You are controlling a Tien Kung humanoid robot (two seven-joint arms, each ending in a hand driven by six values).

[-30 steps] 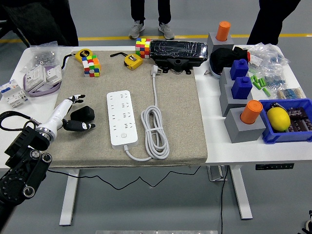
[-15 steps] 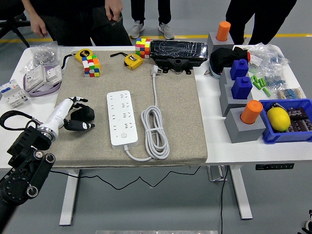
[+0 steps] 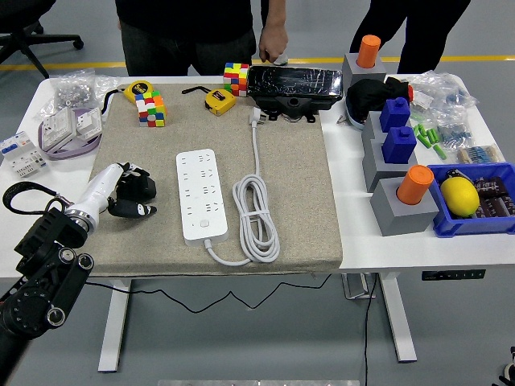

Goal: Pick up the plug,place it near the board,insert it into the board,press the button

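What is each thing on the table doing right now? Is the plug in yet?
Plug: black, lying on the mat, not in the board, the left robot hand closing on it.
Power strip: flat on the mat, all sockets empty.
Its white cable: coiled beside it, own plug lying loose.
Yellow tape measures: closed.
Blue bin: holding a lemon.
Right robot hand: out of view.

The left arm comes in from the lower left corner, its black jointed forearm angled up and to the right into a white wrist. The left robot hand (image 3: 129, 193) lies low with its dark fingers (image 3: 137, 209) curled together.
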